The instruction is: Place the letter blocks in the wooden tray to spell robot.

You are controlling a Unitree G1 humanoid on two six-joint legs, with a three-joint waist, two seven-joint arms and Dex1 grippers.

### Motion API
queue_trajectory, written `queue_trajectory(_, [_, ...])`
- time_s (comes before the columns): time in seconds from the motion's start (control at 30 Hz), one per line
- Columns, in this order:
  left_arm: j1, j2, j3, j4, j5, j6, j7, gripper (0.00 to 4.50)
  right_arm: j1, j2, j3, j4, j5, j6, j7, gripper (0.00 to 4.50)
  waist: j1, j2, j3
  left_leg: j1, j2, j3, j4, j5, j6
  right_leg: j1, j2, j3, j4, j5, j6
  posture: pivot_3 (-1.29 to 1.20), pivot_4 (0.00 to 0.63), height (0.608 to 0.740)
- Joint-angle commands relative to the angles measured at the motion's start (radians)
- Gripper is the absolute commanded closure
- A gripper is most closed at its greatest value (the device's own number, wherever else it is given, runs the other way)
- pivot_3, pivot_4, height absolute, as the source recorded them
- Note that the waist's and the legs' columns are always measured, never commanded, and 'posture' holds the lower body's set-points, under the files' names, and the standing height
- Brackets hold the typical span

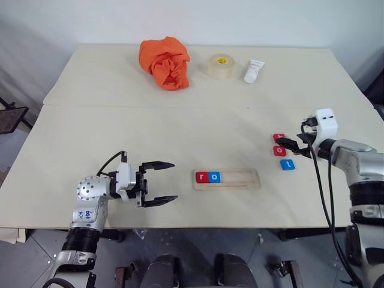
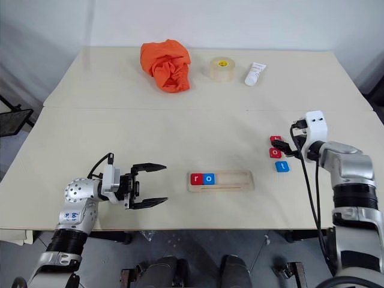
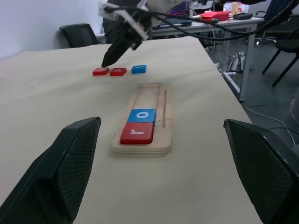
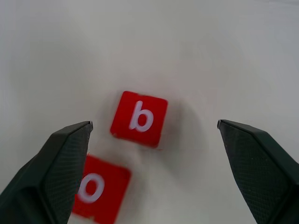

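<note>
Two letter blocks, a red r (image 1: 201,176) and a blue o (image 1: 215,176), sit at the left end of the wooden tray (image 1: 240,179), whose long axis we see running left to right across the bench (image 1: 180,126). Three more lie loose to its right: red b (image 4: 139,118), red o (image 4: 97,187), blue t (image 1: 288,164). The right tool (image 4: 154,140) hovers wide over the b; the left tool (image 1: 159,183) gapes wide, empty, pointing at the tray.

Head stereo pair overlooking table (image 1: 180,120); close wrist views along each end effector.
</note>
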Motion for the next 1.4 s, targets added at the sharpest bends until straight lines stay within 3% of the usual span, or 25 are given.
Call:
queue_trajectory(0.03, [0.026,0.002,0.006,-0.067,-0.020,0.008,0.027,0.02,-0.054,0.023,0.003,0.073,-0.041,-0.074,-0.026,0.00,-0.002,0.000,0.000,0.000,0.000,0.000,0.000,0.000,0.000,0.000,0.000,0.000,0.000,0.000,0.000,0.00,0.150,0.740])
queue_trajectory(0.3, [0.041,0.001,0.002,-0.088,-0.013,0.005,0.061,0.02,-0.090,0.070,0.024,0.150,-0.105,-0.113,-0.055,0.00,-0.002,0.000,0.000,0.000,0.000,0.000,0.000,0.000,0.000,0.000,0.000,0.000,0.002,0.000,0.000,0.00,0.150,0.740])
queue_trajectory(0.4, [0.040,0.000,0.000,-0.085,-0.010,0.000,0.069,0.00,-0.088,0.078,0.025,0.151,-0.128,-0.096,-0.096,0.59,-0.005,0.000,0.000,0.000,0.000,0.000,0.000,0.000,0.000,0.000,0.000,0.000,0.002,0.000,0.000,0.00,0.150,0.740])
queue_trajectory(0.63, [0.025,-0.001,-0.002,-0.059,-0.005,-0.014,0.072,0.00,-0.048,0.098,0.014,0.045,-0.121,-0.040,-0.138,2.96,0.001,0.000,0.000,0.000,0.000,-0.001,0.000,0.000,0.000,0.000,0.000,0.000,0.003,0.000,0.000,0.00,0.150,0.740])
queue_trajectory(0.67, [0.022,-0.002,-0.001,-0.052,-0.004,-0.018,0.070,0.00,-0.039,0.102,0.005,0.020,-0.116,-0.036,-0.151,3.06,0.001,0.000,0.000,0.000,0.000,-0.001,0.000,0.000,0.000,0.000,0.000,0.000,0.003,0.000,0.000,0.00,0.150,0.740])
queue_trajectory(0.8, [0.009,-0.002,-0.003,-0.027,-0.004,-0.029,0.064,0.00,-0.001,0.103,-0.020,-0.093,-0.096,-0.012,-0.170,3.06,0.002,0.000,0.000,0.000,0.000,-0.001,0.000,0.000,0.000,0.000,0.000,0.000,0.003,0.000,0.000,0.00,0.150,0.740])
queue_trajectory(1.13, [-0.034,-0.002,-0.007,0.056,-0.014,-0.059,0.008,0.00,0.212,0.101,-0.204,-0.720,-0.026,0.319,-0.325,3.06,0.004,0.002,0.001,-0.002,0.000,-0.001,0.000,0.000,0.000,-0.005,0.000,0.001,0.006,0.000,0.000,0.00,0.150,0.740])
queue_trajectory(1.3, [-0.051,-0.006,-0.006,0.087,-0.021,-0.068,-0.023,0.00,0.346,0.186,-0.283,-1.062,0.013,0.528,-0.406,3.06,0.005,0.002,0.001,-0.009,0.000,0.000,0.001,0.000,-0.001,-0.012,0.000,0.002,0.007,0.000,0.000,0.00,0.150,0.740])
queue_trajectory(1.4, [-0.066,-0.008,-0.009,0.103,-0.029,-0.066,-0.053,0.00,0.525,0.340,-0.279,-1.366,0.034,0.683,-0.472,3.06,0.007,0.001,0.001,-0.011,0.000,-0.001,0.000,0.001,-0.002,-0.015,0.001,0.001,0.008,0.000,0.000,0.00,0.150,0.740])
